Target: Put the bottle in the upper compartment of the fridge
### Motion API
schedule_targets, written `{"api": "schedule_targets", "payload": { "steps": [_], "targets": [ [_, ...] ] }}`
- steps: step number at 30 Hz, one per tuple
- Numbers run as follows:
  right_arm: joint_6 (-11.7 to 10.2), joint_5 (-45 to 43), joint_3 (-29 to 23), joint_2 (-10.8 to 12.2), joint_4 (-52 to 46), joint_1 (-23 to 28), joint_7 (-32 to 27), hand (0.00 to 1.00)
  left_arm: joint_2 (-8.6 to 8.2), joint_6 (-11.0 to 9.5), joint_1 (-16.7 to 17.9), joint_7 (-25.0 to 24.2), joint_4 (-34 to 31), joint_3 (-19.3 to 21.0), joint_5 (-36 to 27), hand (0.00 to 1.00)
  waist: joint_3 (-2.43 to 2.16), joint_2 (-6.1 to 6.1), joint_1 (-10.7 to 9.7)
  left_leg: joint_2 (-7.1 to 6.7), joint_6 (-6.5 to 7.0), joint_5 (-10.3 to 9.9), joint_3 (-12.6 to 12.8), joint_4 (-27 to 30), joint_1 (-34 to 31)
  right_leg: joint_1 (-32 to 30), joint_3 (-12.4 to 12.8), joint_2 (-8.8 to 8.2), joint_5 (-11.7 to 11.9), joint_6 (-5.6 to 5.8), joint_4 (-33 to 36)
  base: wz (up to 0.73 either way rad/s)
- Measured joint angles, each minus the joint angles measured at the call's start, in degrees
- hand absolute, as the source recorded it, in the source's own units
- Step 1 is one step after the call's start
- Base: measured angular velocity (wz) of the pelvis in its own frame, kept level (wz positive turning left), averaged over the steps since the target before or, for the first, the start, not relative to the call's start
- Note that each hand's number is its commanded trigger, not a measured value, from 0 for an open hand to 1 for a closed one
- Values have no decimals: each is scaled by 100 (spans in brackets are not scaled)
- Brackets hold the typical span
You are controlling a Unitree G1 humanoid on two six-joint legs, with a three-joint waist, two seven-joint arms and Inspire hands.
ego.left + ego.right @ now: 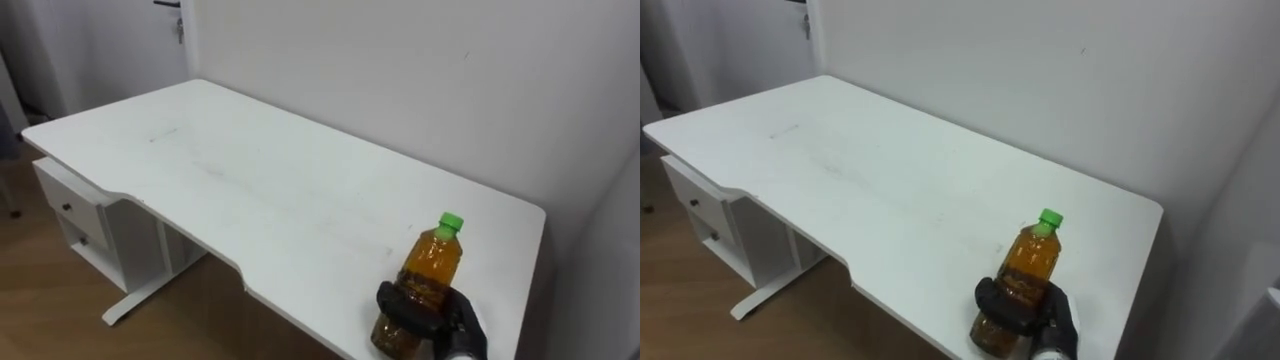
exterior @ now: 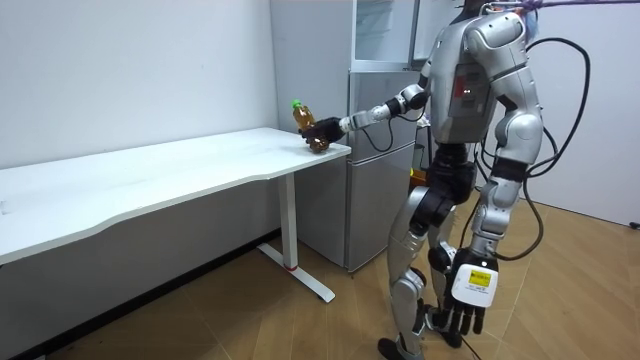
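Nearest, at btm of the eye views: grips bottle w/ right hand, dark fingers wrapped round the lower body. Leaves neck and green cap free, prob. to lead w/ the top when reaching into a shelf. Holds it tilted, cap leaning away and to the right. Keeps it at the near right corner of desk, right by the edge. Can't tell base touching the top vs just off it. Makes sense as a low grip: widest part, less likely to slip. Looks mostly full of amber liquid, so expect some weight and slosh if swung fast.

Further out: drawers under the far left end, wall behind.

In the room view: stands at the desk end w/ right arm stretched out to the corner. Lets left hand hang by the thigh, fingers loose, nothing in it. Idle, clear of the work. Just beyond the desk end, behind the outstretched arm: fridge, so prob. only a turn needed. Judged stage: pick-up, early. Carry, door and placing in the upper part not yet done. Upper door open or closed: can't tell.
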Motion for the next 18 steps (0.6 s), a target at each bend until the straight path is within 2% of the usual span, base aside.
{"api": "schedule_targets", "payload": {
  "steps": [4, 10, 13, 15, 16, 18],
  "targets": [
    [212, 9, -23, -2, -125, -1, 236, 100, -7, 1, 6, -39, -1, 38, -6, 0, -13, -19, -44, 7, 0, 0, 2, -13, 5, -8, 3, 1, 0, 0, 5, -1],
    [469, 14, -20, -80, -692, 6, 624, 100, -32, -6, -11, -61, 9, 49, -18, 0, -9, -14, -152, 58, 2, 3, 170, -4, -9, -131, 201, -5, 11, -18, 45, -14],
    [493, 6, -20, -279, -1417, 30, 801, 100, -44, -36, -66, -144, 28, 136, -8, 0, -20, -50, -249, 75, 4, 3, 273, -33, 20, -190, 355, -8, 11, -19, 55, -23],
    [494, -13, -20, -410, -2012, 69, 1026, 100, -45, -56, -102, -144, 165, 299, -12, 0, -33, -93, -271, 128, 4, 3, 492, -119, 182, -191, 532, -15, 11, -19, 105, -43],
    [505, -13, -20, -452, -2165, 81, 1062, 100, -46, -59, -111, -139, 195, 362, -11, 0, -48, -115, -313, 131, 4, 3, 517, -131, 201, -192, 590, -13, 11, -19, 107, -30],
    [554, -19, -21, -715, -2804, 81, 1215, 100, -45, -70, -116, -141, 237, 438, -14, 0, -59, -164, -394, 160, 4, 3, 671, -191, 312, -178, 752, -7, 11, -19, 110, -30]
  ]
}}
